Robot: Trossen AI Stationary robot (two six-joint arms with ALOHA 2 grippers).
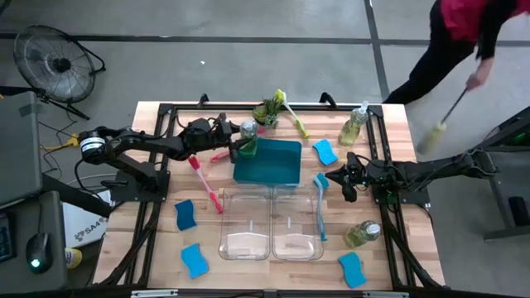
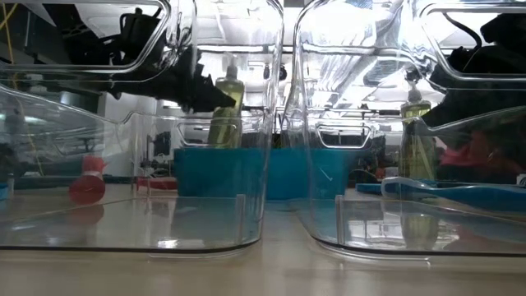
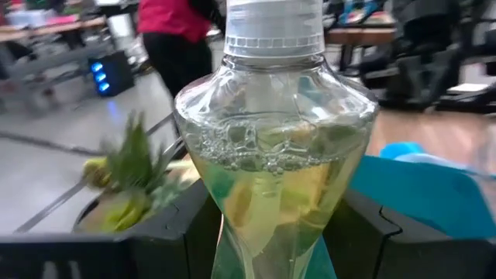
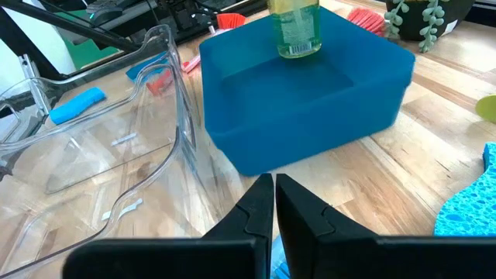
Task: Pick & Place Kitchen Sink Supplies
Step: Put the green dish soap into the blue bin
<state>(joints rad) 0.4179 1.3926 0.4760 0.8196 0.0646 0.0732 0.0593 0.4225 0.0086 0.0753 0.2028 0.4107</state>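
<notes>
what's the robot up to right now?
The left gripper holds a soap pump bottle upright over the far-left corner of the teal tray, jaws clamped on it. The right gripper waits beside the tray, jaws shut and empty. Both clear bins are empty; sponges and brushes lie on the table.

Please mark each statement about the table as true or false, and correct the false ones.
1. The left gripper holds a soap bottle over the teal tray. True.
2. The right gripper has its jaws wide open. False: they are shut and empty.
3. The two clear bins contain sponges. False: they are empty.
4. A red-pink brush lies on the table left of the tray. True.
</notes>
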